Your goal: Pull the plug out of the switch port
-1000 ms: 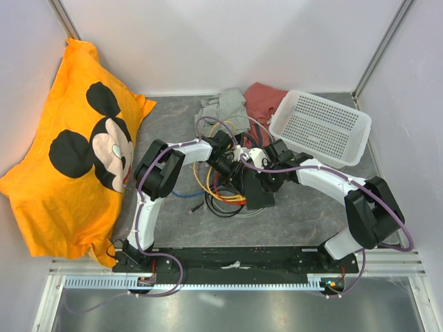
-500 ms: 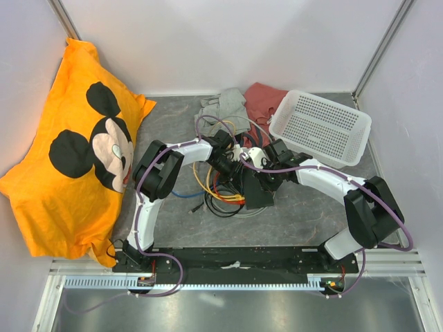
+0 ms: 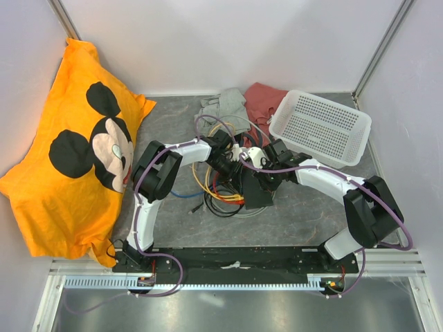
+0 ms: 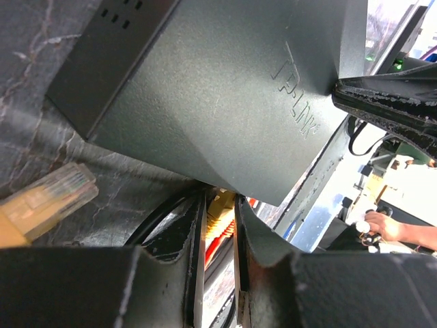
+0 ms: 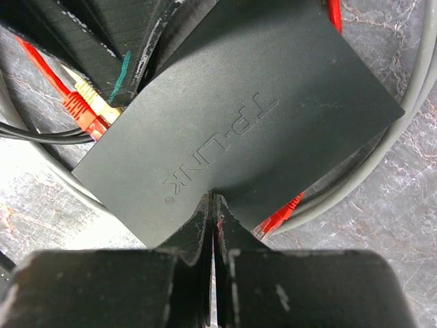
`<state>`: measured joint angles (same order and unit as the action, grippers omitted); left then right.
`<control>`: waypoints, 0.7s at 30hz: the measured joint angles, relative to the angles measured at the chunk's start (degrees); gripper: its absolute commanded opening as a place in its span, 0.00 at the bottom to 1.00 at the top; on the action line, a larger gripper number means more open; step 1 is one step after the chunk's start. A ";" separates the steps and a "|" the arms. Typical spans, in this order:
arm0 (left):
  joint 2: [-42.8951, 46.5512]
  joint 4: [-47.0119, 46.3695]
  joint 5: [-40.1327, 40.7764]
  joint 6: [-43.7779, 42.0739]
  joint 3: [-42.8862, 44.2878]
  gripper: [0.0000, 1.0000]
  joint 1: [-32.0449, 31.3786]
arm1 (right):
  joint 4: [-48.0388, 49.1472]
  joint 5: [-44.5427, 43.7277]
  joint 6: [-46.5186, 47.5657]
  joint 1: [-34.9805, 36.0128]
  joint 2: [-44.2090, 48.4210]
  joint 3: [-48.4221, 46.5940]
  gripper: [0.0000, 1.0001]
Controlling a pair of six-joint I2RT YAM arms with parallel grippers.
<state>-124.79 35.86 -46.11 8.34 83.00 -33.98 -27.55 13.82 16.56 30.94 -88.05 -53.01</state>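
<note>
The flat matte-black switch box [image 3: 259, 196] lies among a tangle of cables mid-table; it also shows in the left wrist view [image 4: 218, 89] and the right wrist view [image 5: 239, 130]. My left gripper [image 4: 220, 225] is shut on a yellow plug [image 4: 220, 207] right at the box's edge. The socket itself is hidden. A red plug [image 5: 78, 113] sits beside the yellow plug [image 5: 95, 97]. My right gripper [image 5: 215, 205] is shut, its tips pressed against the top of the box. In the top view the left gripper [image 3: 235, 169] and right gripper [image 3: 264, 181] meet over the box.
A loose yellow cable with a clear plug [image 4: 54, 195] lies on the grey table. Another red plug [image 5: 280, 219] and a grey cable [image 5: 410, 137] run beside the box. A white basket [image 3: 320, 126], crumpled clothes [image 3: 225, 105] and an orange pillow [image 3: 76, 152] lie around.
</note>
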 measured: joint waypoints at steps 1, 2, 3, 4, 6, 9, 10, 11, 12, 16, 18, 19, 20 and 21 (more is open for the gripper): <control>0.22 -0.24 0.04 0.00 -0.33 0.02 0.07 | 0.13 -0.02 0.04 0.00 -0.04 0.04 0.00; 0.42 -0.57 0.04 0.00 -0.74 0.02 0.22 | 0.37 -0.02 0.17 0.07 -0.04 0.09 0.00; 0.59 -0.85 -0.04 0.00 -1.07 0.01 0.39 | 0.61 -0.17 0.28 0.15 -0.04 0.15 0.00; 0.72 -1.14 -0.20 0.00 -1.44 0.01 0.59 | 0.87 -0.28 0.44 0.26 -0.07 0.20 0.00; 0.92 -1.07 -0.61 0.00 -2.16 0.02 1.18 | 1.16 -0.46 0.76 0.37 -0.09 0.33 0.00; 1.38 -0.63 -0.61 0.11 -3.48 0.02 2.45 | 1.20 -0.87 1.07 0.39 -0.09 0.46 0.00; 1.49 -0.66 -0.46 0.17 -3.80 0.02 2.78 | 1.20 -1.01 1.18 0.44 -0.09 0.48 0.00; 1.64 -0.61 -0.48 0.15 -4.11 0.02 3.15 | 1.20 -1.05 1.25 0.46 -0.09 0.48 0.00; 1.79 -0.63 -0.48 0.15 -4.33 0.01 3.37 | 1.20 -1.05 1.25 0.46 -0.09 0.48 0.00; 1.99 -0.72 -0.44 0.11 -4.57 0.02 3.48 | 1.20 -1.05 1.27 0.48 -0.09 0.48 0.00; 2.01 -0.72 -0.44 0.09 -4.57 0.02 3.48 | 1.20 -1.07 1.27 0.48 -0.07 0.48 0.00; 2.08 -0.72 -0.37 0.07 -4.57 0.02 3.48 | 1.20 -1.05 1.27 0.48 -0.09 0.48 0.00; 2.12 -0.70 -0.31 -0.07 -4.57 0.02 3.45 | 1.22 -1.07 1.27 0.50 -0.09 0.48 0.00; 2.19 -0.68 -0.26 -0.28 -4.57 0.02 3.45 | 1.20 -1.09 1.27 0.52 -0.07 0.48 0.00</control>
<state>-122.61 35.18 -46.37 8.05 78.43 -30.52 -26.35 12.73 17.82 31.46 -88.12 -52.53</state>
